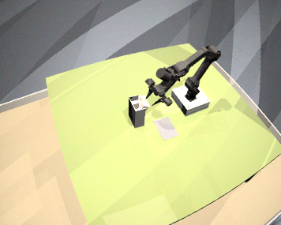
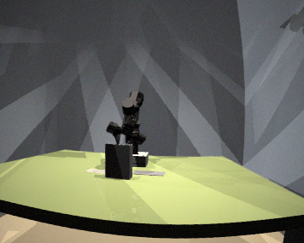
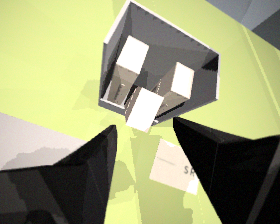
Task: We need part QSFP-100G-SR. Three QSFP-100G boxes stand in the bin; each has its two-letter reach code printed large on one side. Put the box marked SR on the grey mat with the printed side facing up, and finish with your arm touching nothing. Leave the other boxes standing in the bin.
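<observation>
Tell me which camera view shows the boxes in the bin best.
The wrist view: it looks down into the bin and shows three separate boxes with pale tops. The top view shows only small pale patches at the opening, hard to tell apart. The exterior view shows the bin's dark wall, no boxes.

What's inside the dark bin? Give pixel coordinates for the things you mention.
Inside the dark bin point(image 1: 139, 118) point(image 2: 119, 162) point(image 3: 145, 22) stand three pale boxes point(image 3: 134, 54) point(image 3: 183, 80) point(image 3: 145, 109). Their tops show. Their lower parts are hidden, and I can't read their codes.
</observation>
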You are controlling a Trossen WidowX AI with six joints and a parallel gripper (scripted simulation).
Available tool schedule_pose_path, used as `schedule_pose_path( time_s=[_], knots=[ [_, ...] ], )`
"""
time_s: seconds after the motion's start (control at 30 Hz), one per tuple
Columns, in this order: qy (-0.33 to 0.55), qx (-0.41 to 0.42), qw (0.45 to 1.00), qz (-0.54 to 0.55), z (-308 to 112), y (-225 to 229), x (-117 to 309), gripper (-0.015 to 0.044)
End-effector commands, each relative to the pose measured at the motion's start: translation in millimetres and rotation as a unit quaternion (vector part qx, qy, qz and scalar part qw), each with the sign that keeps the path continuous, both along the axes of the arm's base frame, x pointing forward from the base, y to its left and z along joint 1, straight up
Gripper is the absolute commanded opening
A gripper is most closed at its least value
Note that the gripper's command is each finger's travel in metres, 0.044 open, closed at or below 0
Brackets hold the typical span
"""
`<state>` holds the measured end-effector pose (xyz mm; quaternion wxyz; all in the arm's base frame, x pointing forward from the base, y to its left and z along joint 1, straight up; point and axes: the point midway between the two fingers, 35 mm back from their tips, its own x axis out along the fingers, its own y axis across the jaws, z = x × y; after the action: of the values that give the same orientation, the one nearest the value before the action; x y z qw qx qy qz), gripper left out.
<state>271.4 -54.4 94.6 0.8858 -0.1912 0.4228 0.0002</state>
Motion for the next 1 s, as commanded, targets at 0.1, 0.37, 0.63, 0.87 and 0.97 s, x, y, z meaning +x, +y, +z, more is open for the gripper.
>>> schedule_pose_path(
  time_s=[0.1, 0.37, 0.63, 0.87, 0.97],
  knots=[
    [0.029, -0.055, 0.995, 0.073, 3.2, 0.0, 1.4, 0.0237],
    [0.063, -0.122, 0.977, 0.164, 7.0, -0.5, 2.7, 0.0237],
    [0.095, -0.184, 0.945, 0.255, 11.0, -0.9, 3.6, 0.0237],
    [0.120, -0.234, 0.905, 0.334, 14.5, -1.3, 4.3, 0.0237],
    [0.129, -0.254, 0.885, 0.367, 16.0, -1.4, 4.6, 0.0237]
  ],
)
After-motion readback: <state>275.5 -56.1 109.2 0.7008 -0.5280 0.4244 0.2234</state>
